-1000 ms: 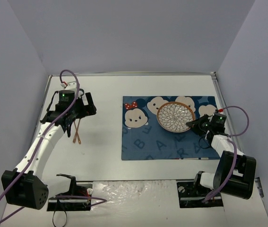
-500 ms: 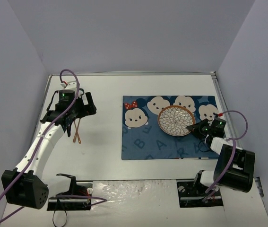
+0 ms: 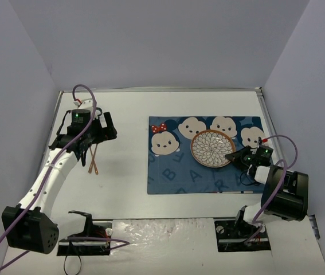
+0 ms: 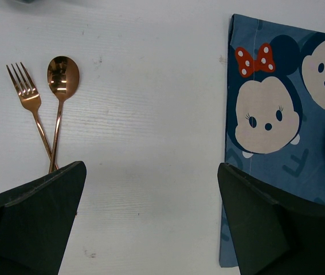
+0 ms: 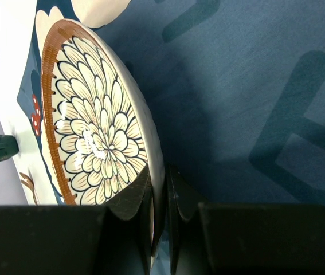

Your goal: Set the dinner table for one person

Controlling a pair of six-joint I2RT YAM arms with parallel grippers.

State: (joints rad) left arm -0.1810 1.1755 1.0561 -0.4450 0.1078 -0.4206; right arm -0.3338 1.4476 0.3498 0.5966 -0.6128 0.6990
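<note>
My right gripper (image 5: pixel 159 189) pinches the plate (image 3: pixel 211 148) by its rim at 4 o'clock, over the mat (image 3: pixel 173 172) on the 3 o'clock side of the table (image 3: pixel 122 183). My left gripper (image 4: pixel 152 166) hangs with its jaws spread above the table's 9 o'clock side. The fork (image 4: pixel 29 103) and spoon (image 4: pixel 62 74) lie just beside it, their handles meeting.

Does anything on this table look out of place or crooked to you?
Yes: the fork and spoon lie crossed in an X, not parallel, on the bare dinner table. They are well left of the mat and far from the plate, whose rim the right hand pinches.
</note>
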